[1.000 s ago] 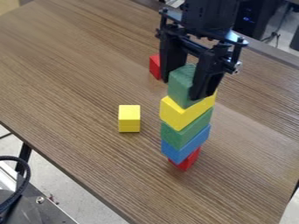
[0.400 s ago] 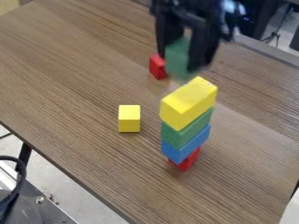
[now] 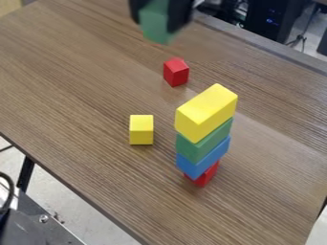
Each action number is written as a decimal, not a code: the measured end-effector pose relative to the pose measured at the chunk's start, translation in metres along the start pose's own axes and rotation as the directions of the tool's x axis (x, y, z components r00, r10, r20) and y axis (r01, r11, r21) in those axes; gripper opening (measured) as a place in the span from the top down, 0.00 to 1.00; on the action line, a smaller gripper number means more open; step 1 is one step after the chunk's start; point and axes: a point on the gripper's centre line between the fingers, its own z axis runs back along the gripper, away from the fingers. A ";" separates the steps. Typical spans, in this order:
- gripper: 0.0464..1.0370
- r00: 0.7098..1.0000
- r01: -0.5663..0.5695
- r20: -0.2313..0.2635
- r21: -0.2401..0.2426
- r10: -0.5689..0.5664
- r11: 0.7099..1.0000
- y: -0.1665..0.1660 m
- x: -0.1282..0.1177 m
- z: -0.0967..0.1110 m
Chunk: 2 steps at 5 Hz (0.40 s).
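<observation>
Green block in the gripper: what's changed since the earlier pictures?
The gripper lifted the green block off the top of the stack and carried it toward the view's top edge, still gripped. The stack's four blocks, the lone yellow block and the red block stayed put.

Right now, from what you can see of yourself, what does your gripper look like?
My gripper is black, with two thick, solid fingers, also black. I can make out no coloured markings or cables on the part in view.
</observation>
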 end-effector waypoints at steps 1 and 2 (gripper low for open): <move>0.46 0.967 -0.246 -0.052 0.040 0.248 0.968 0.047 -0.003 0.008; 0.46 0.925 -0.379 -0.036 0.011 0.379 0.925 0.076 -0.001 0.013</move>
